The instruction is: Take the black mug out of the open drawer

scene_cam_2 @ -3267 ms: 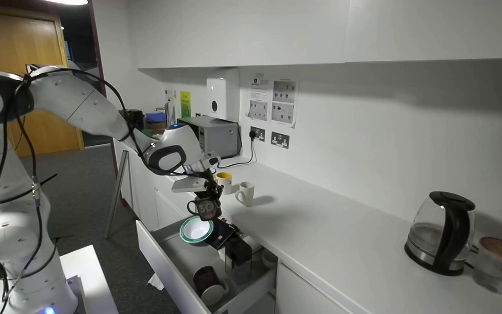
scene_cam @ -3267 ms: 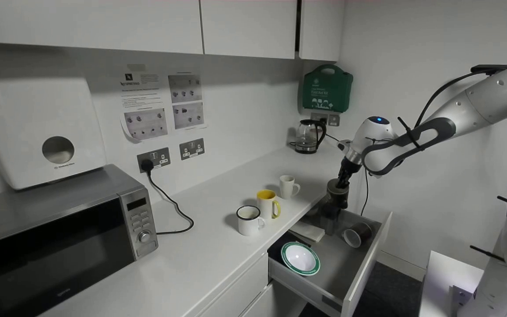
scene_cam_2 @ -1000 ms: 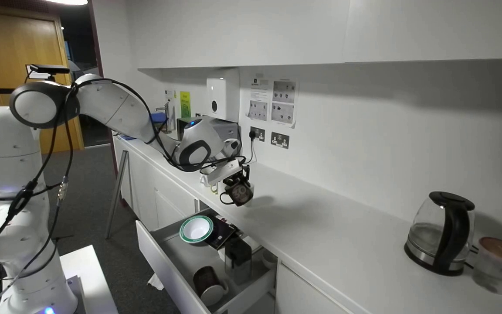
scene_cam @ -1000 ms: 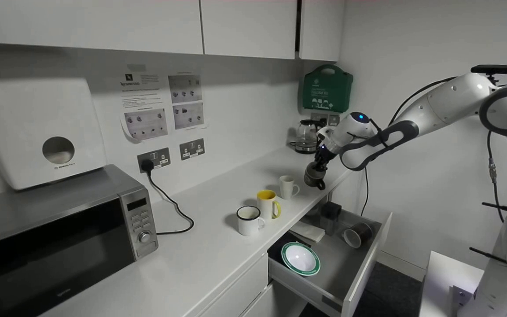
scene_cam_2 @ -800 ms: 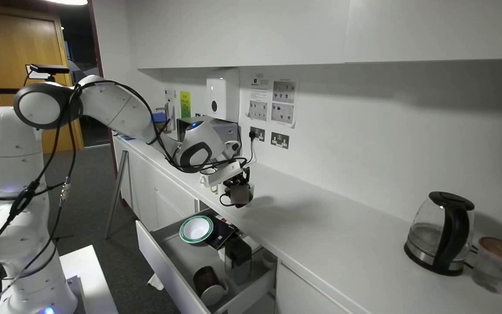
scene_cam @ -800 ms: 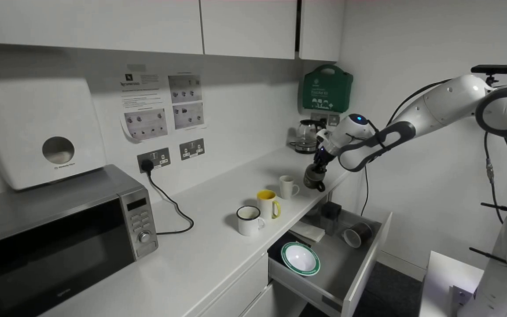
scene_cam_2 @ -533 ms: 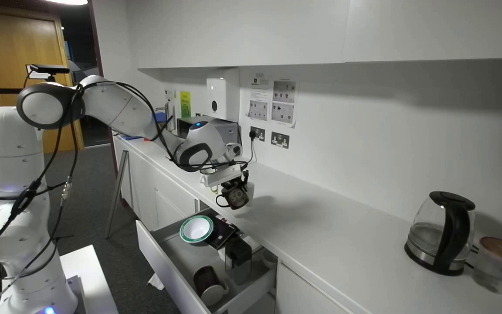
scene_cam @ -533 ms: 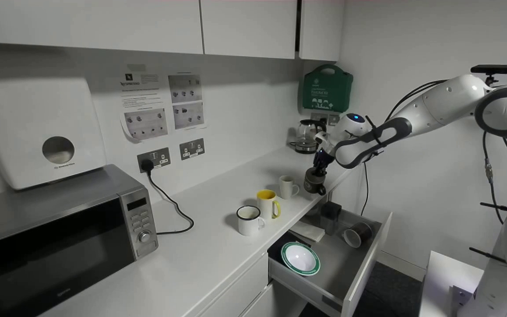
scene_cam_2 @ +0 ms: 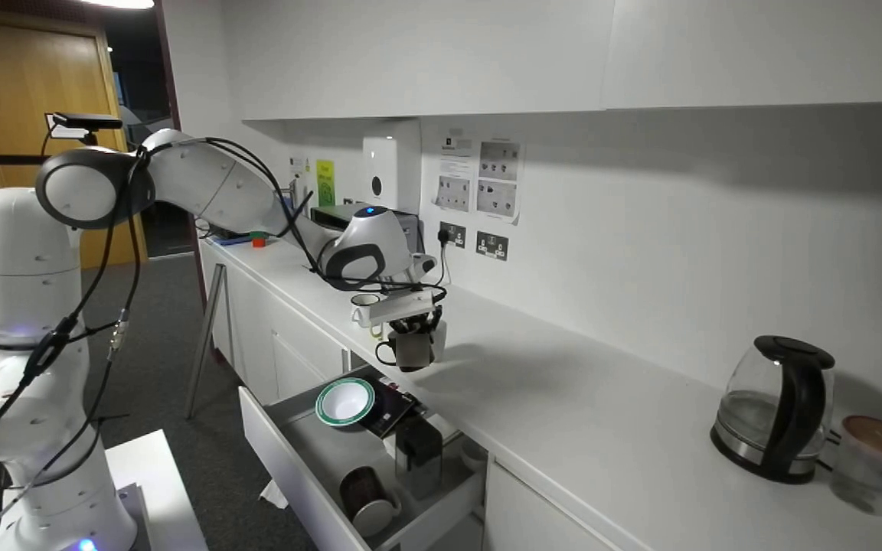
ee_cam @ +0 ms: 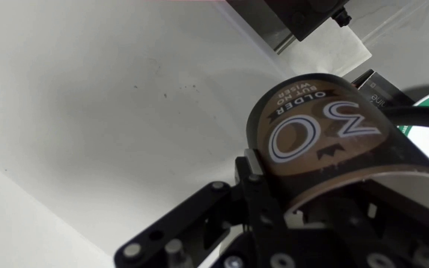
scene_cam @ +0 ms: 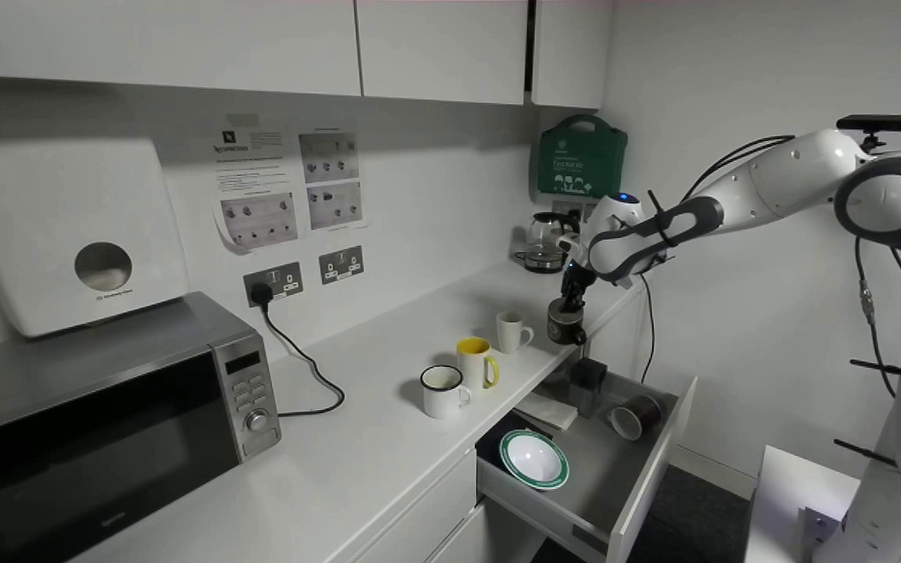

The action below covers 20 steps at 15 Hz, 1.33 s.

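a white counter (scene_cam: pixel 372 438) lines the wall (scene_cam: pixel 435 180), the pincer (scene_cam: pixel 572 302) gripping the black mug (ee_cam: pixel 322 134).

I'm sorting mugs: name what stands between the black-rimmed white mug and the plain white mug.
A cylindrical white mug with yellow inside and handle stands there, in an exterior view.
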Tool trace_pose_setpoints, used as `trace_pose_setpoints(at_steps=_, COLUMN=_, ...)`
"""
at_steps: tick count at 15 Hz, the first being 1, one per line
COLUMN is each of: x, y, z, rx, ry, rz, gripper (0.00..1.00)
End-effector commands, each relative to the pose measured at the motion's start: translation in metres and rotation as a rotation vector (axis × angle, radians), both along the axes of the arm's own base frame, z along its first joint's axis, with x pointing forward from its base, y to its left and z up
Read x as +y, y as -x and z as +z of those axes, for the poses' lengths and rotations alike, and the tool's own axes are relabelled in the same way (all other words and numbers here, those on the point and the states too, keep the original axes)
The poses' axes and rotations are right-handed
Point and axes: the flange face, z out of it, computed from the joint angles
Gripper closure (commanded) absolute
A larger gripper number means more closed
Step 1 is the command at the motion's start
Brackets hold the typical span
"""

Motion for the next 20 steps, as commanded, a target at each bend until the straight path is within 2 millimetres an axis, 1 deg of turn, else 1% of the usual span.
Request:
trace_pose_setpoints(at_steps=1, x=-0.017, y=-0.008, z=0.012, rx=0.020, ry=-0.023, rz=0.029, gripper=0.97)
trace_pose_setpoints(at_steps=4, x=-0.025, y=-0.009, z=0.009, rx=0.036, ry=-0.023, rz=0.000, gripper=0.97)
trace_pose_setpoints(at_steps=5, x=-0.015, y=-0.003, z=-0.001, rx=0.036, ry=-0.020, rz=-0.016, gripper=0.89)
trace_pose_setpoints(at_steps=8, x=-0.018, y=-0.003, z=-0.003, rx=0.039, ry=-0.021, rz=-0.021, gripper=0.89)
trace_pose_setpoints(at_steps=20, x=-0.018, y=-0.004, z=-0.004, rx=0.040, ry=-0.021, rz=-0.021, gripper=0.89)
